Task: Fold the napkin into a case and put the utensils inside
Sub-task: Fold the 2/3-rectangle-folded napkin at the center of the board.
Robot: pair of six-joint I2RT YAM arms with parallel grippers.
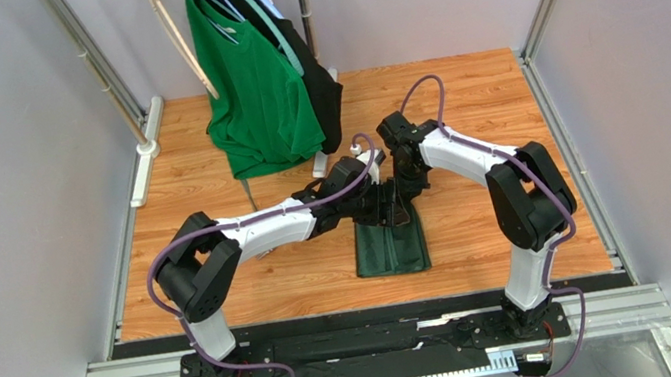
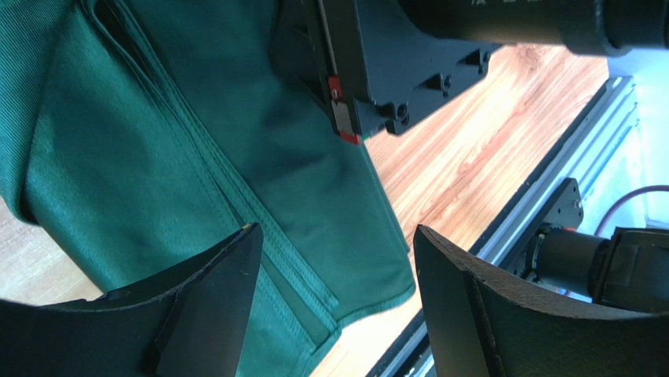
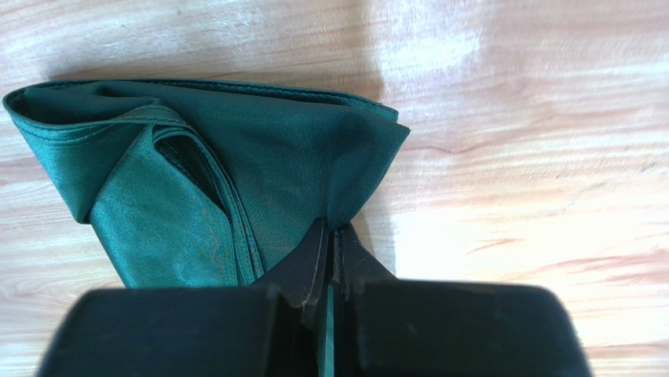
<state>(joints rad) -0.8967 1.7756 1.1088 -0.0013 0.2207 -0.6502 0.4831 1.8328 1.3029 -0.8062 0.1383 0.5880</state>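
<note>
The dark green napkin lies folded into a narrow, long strip on the wooden table, with its layered hems showing in the left wrist view. Over its far end, my left gripper is open, a little above the cloth, with nothing between its fingers. My right gripper is shut on a pinched fold at the napkin's far edge; its black body shows in the left wrist view. In the top view both grippers crowd together over that end. The utensils are mostly hidden under my left arm, with their ends showing.
A bright green T-shirt and a black garment hang on a rack at the back of the table. Metal rails run along the near edge, with frame posts at the sides.
</note>
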